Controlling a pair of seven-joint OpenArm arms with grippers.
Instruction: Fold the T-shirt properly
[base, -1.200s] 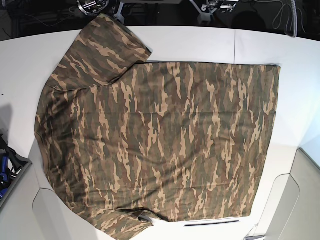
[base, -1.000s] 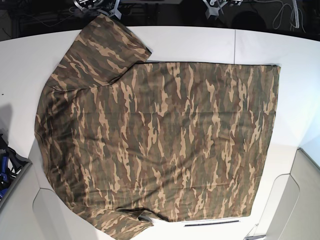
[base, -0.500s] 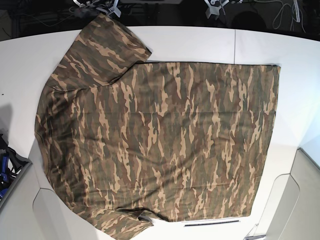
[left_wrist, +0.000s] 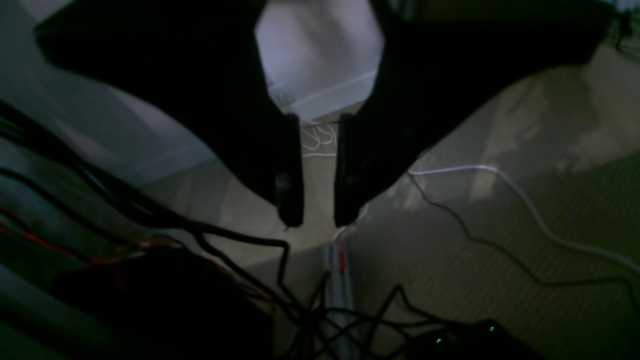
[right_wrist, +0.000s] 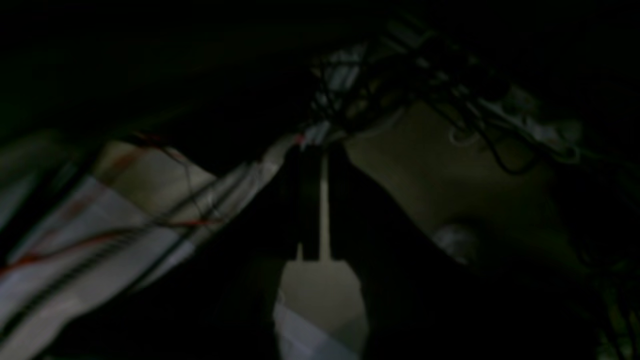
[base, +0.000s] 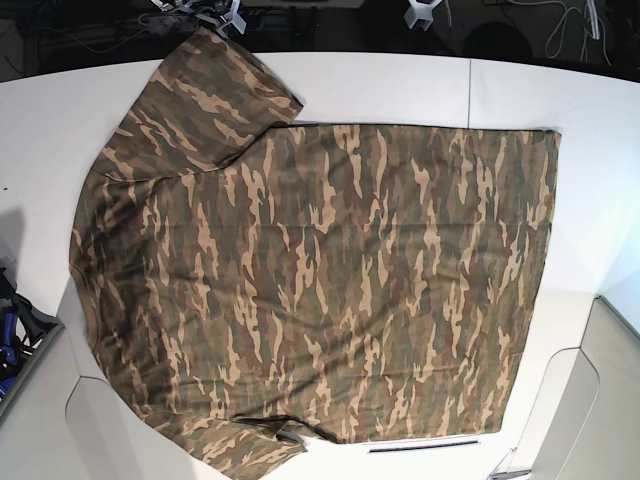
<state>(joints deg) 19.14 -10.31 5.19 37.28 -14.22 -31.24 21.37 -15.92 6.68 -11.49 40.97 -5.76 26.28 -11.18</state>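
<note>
The T-shirt (base: 310, 280) lies spread out flat on the white bench (base: 380, 85), and it covers most of it. One sleeve sticks out at the far edge of the shirt, and the other sleeve pokes out at the near edge, a bit bunched up. The straight bottom hem is on the side away from the sleeves. No part of the shirt is folded over yet, so the folding job looks like it has not started. What has changed is small: the shirt has not moved at all in the last second, but the bits of the two arms beyond the far edge of the shirt have pulled back, and now only little grey tips (base: 420, 12) show there. That seems to mean the arms are away from the shirt and not ready to grab it yet. The left gripper (left_wrist: 318, 220) points at the floor and cables, well away from the shirt; its two jaws sit near each other with a slim gap, and nothing is in between. The right gripper (right_wrist: 320, 150) is in a very dark picture; its jaws look almost together with a thin gap and hold nothing. Beside the collar end of the shirt, a grey tray (base: 35, 345) peeks in, with something blue (base: 8, 335) inside it; I cannot tell what it is.
</note>
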